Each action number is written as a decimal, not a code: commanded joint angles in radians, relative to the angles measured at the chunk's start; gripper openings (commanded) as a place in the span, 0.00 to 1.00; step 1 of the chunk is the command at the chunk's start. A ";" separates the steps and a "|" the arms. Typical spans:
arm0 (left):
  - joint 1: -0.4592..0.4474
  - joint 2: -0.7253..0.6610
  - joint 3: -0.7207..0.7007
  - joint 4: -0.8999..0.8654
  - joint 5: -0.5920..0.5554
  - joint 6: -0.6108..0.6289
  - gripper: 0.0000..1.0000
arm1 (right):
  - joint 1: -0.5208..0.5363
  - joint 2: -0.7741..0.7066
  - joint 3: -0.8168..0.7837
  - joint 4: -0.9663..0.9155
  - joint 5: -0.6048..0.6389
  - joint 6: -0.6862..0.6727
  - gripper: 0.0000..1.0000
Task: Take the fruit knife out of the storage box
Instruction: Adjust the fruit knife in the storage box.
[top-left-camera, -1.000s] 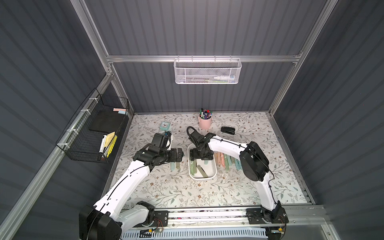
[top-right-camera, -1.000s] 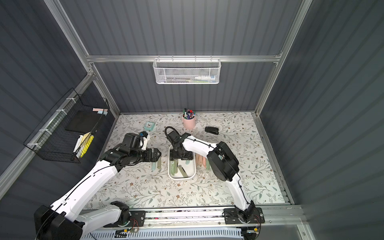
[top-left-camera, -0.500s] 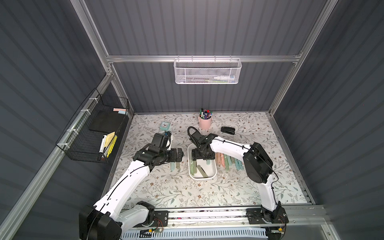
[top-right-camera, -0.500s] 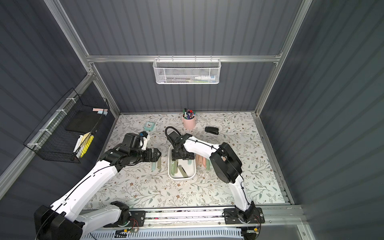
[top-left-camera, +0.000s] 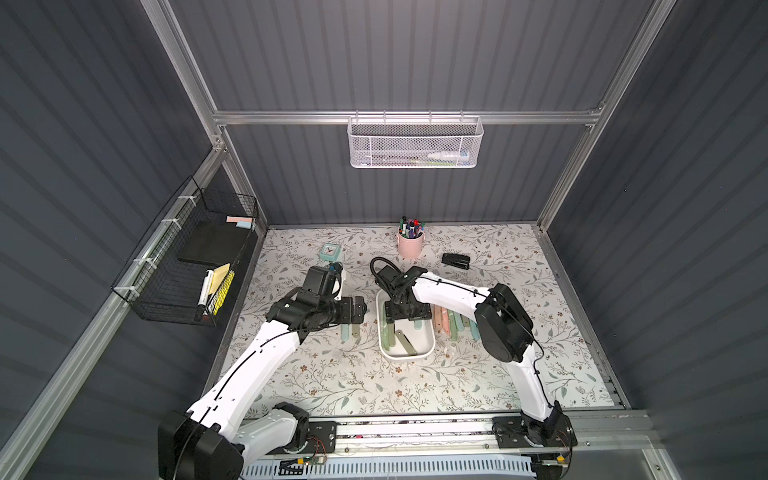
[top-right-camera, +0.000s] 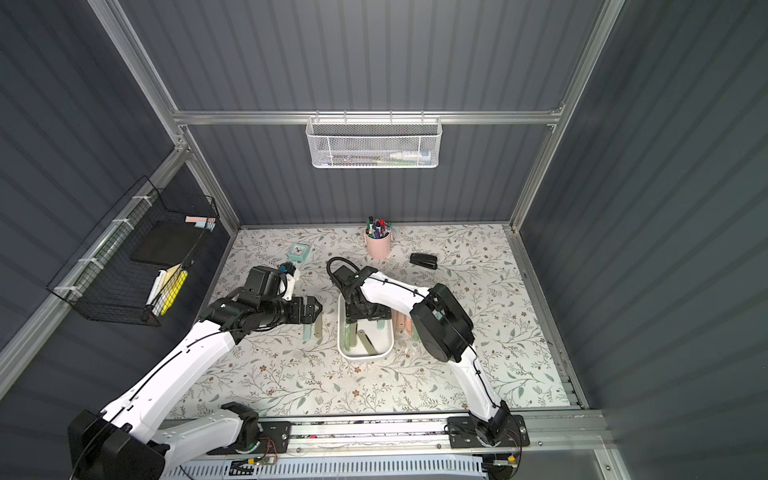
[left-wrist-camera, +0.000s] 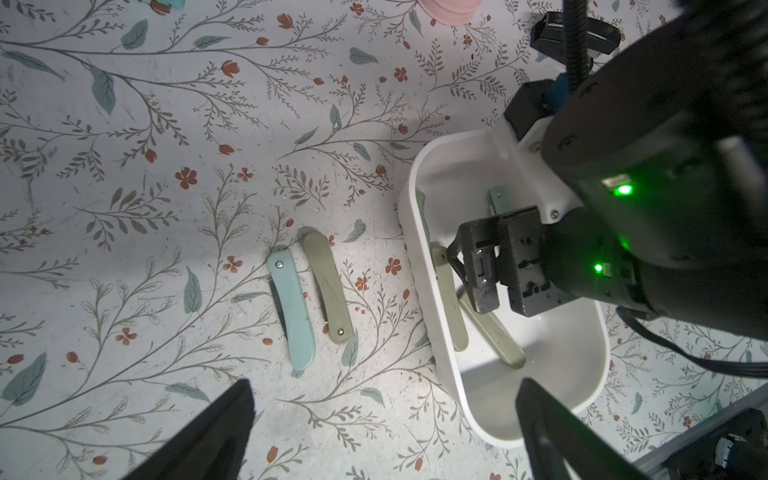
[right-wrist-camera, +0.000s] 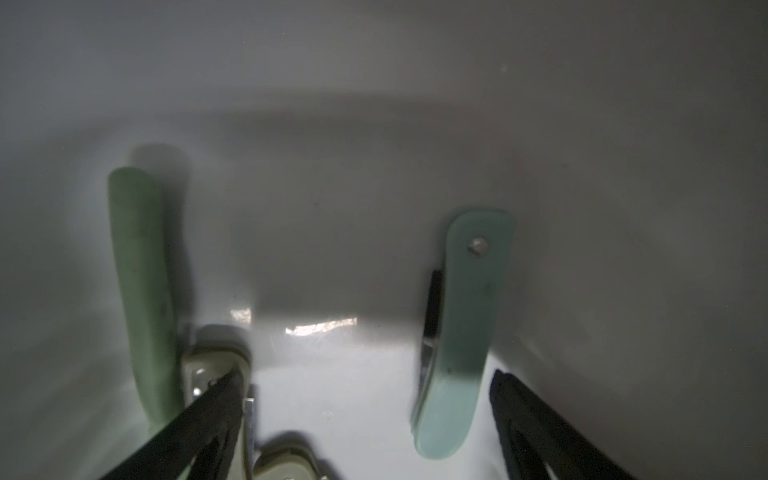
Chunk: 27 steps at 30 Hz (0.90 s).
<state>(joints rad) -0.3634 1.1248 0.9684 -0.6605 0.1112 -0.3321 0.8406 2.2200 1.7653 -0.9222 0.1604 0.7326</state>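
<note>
while fruit knives (right-wrist-camera: 461, 332) lie in the storage box (left-wrist-camera: 540, 374) and loose knives (left-wrist-camera: 291, 307) out on the counter (left-wrist-camera: 166, 124), you have the right gripper (right-wrist-camera: 368, 376) inside it, jaws released, left gripper (left-wrist-camera: 384, 386) likewise released nearby: removal looks part done.

white arm links (top-left-camera: 266, 353), black joints (top-left-camera: 503, 328), thin black cables, green indicator lights (left-wrist-camera: 623, 190)
</note>
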 joint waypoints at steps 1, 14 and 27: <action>0.003 0.002 -0.003 -0.014 -0.010 0.000 0.99 | 0.002 0.031 0.032 -0.045 0.001 0.013 0.95; 0.003 0.001 -0.004 -0.016 -0.014 -0.001 1.00 | -0.011 0.001 -0.037 0.100 -0.142 -0.013 0.88; 0.003 0.004 -0.004 -0.012 -0.015 -0.002 0.99 | -0.007 -0.087 -0.077 0.041 0.022 0.014 0.86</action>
<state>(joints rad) -0.3634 1.1248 0.9684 -0.6605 0.1108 -0.3321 0.8303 2.1715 1.7042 -0.8429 0.1116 0.7200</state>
